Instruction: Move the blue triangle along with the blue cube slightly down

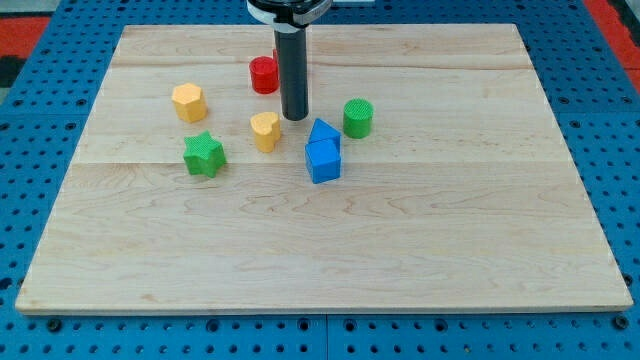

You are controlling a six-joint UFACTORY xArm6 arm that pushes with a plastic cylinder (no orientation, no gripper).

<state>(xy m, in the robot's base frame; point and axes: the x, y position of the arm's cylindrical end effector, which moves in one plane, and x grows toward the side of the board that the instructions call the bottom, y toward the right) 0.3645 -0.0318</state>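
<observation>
My tip sits just above the blue triangle, which touches the blue cube.

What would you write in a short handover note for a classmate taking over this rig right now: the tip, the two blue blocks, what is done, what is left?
My tip rests on the board just above and to the left of the blue triangle, with a small gap between them.
The blue triangle sits directly above the blue cube, the two touching, near the board's middle.
A yellow block lies left of the tip, a green cylinder right of the triangle.
Done: the tip is placed above the pair. Left: push the triangle down the view so both blocks slide slightly down.
</observation>
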